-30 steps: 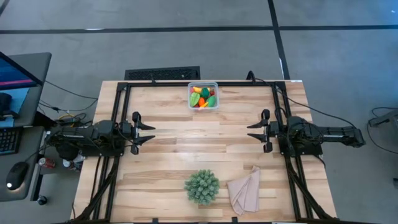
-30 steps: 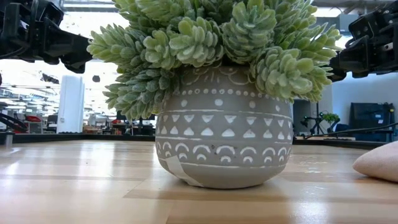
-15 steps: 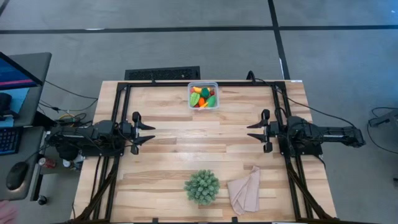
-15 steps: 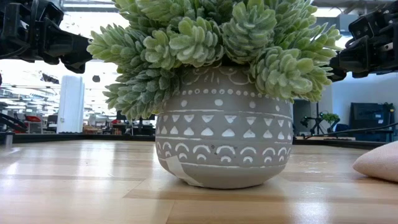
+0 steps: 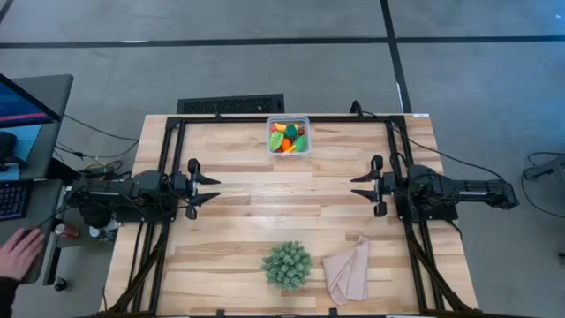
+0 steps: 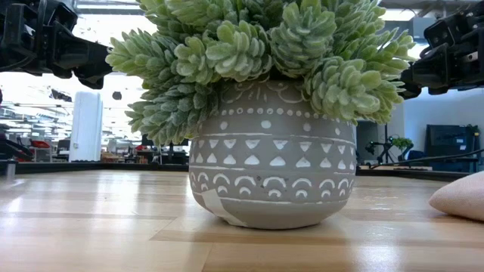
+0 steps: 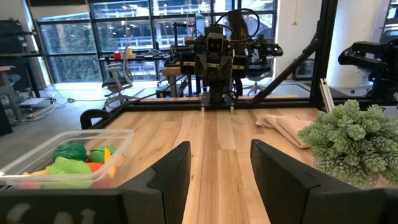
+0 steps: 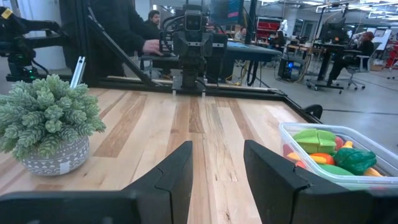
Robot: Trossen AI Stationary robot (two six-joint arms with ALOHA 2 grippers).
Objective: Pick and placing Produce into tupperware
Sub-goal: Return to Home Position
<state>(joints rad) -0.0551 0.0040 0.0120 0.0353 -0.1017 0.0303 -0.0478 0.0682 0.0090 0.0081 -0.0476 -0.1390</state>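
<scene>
The tupperware (image 5: 289,137) sits at the far edge of the desk (image 5: 256,221), approx. mid-width, w/ the produce (image 5: 287,140) heaped inside it: green, orange, yellow & red pieces, packed close. No loose pieces show on the wood. The left pincer (image 5: 216,188) is held above the desk's left side, fingers spread w/ nothing between them. The right pincer (image 5: 354,187) mirrors it over the right side, likewise spread & empty. The two point at each other across the middle, well apart, and both are nearer than the tupperware & clear of it. At the near edge, approx. centre, stands a spiky green plant (image 5: 286,265) in a grey pot w/ white patterning. The pot fills most of the low view. Just right of the plant lies a crumpled beige cloth (image 5: 348,271), close to the pot, but contact can't be told. Off the desk at the near left, a person's hand (image 5: 18,253) rests on a dark side surface, nearer than a keyboard (image 5: 12,199).
</scene>
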